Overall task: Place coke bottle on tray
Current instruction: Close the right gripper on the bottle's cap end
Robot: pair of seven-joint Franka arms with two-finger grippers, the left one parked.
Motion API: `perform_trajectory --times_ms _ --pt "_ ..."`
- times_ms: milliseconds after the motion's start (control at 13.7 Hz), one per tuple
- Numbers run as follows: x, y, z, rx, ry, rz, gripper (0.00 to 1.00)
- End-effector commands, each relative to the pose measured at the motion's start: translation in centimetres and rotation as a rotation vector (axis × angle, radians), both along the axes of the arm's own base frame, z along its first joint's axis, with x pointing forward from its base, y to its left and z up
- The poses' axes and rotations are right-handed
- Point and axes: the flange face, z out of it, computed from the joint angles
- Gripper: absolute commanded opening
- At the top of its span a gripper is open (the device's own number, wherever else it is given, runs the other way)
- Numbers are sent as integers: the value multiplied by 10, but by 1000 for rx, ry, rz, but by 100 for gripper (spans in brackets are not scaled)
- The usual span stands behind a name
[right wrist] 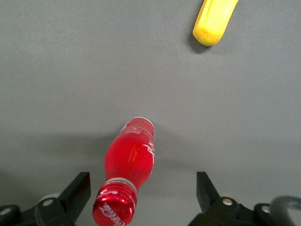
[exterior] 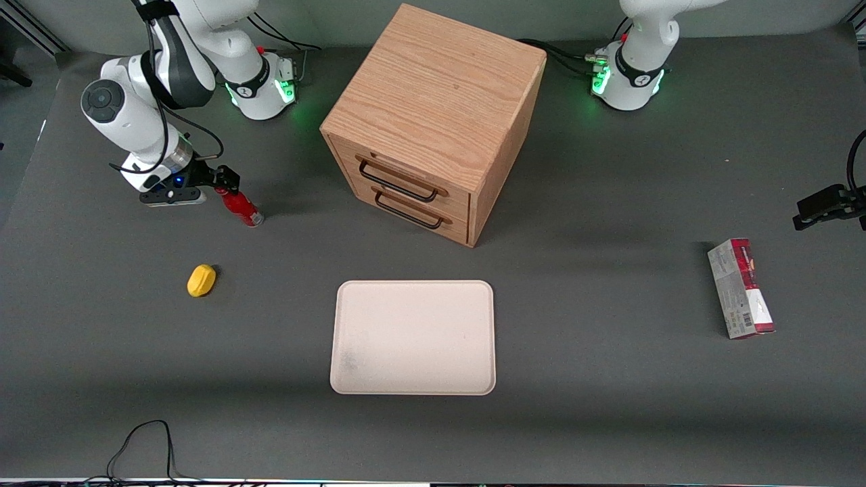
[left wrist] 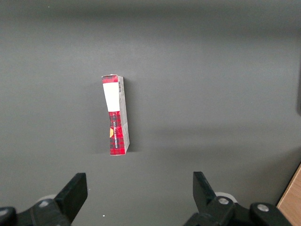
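The bottle [exterior: 239,205] is small, glossy red plastic with a metallic red cap and a clear, silvery base; white script runs along its side. It stands upright on the grey matte table [exterior: 609,203], cap end up by the gripper and base on the surface. In the right wrist view the bottle [right wrist: 127,174] shows cap nearest the camera, its body tapering away to the pale base.

The gripper [exterior: 220,181] hovers at the working arm's end of the table, right at the bottle's cap. In the wrist view its two black fingers [right wrist: 77,190] stand spread wide — the cap lies close to one finger, with a wide gap to the other [right wrist: 207,190]. Nothing is pinched; whether that finger touches the cap cannot be told.

The tray [exterior: 413,337] is flat, pale cream with rounded corners and a low rim, smooth and faintly smudged near one corner. It lies nearer the front camera than the bottle and well apart from it, in front of the cabinet [exterior: 433,122] — a boxy block of grained light wood with two drawers and dark wire handles.

A yellow, lemon-shaped lump [exterior: 201,280] lies near the bottle, nearer the camera. A red-and-grey carton [exterior: 741,288] lies toward the parked arm's end.
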Motion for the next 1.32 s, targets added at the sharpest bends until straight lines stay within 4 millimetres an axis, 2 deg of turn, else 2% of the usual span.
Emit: perform_trajectory --times_ms 0,73,220,293,659,805,1024,1171,1244 --pt "-2 1 -2 -6 -14 9 84" --pt "-2 1 -2 -6 -13 3 63" --pt "-2 8 -4 -8 -11 -32 9" --pt "-1 9 -5 -11 -8 -50 0" --pt "4 8 -4 -1 -10 -73 0" --pt "16 8 8 0 -28 -82 0" --pt "47 8 33 -25 -38 -96 0" --pt "79 4 60 -56 -9 -105 0" --pt "95 9 79 -58 -1 -110 0"
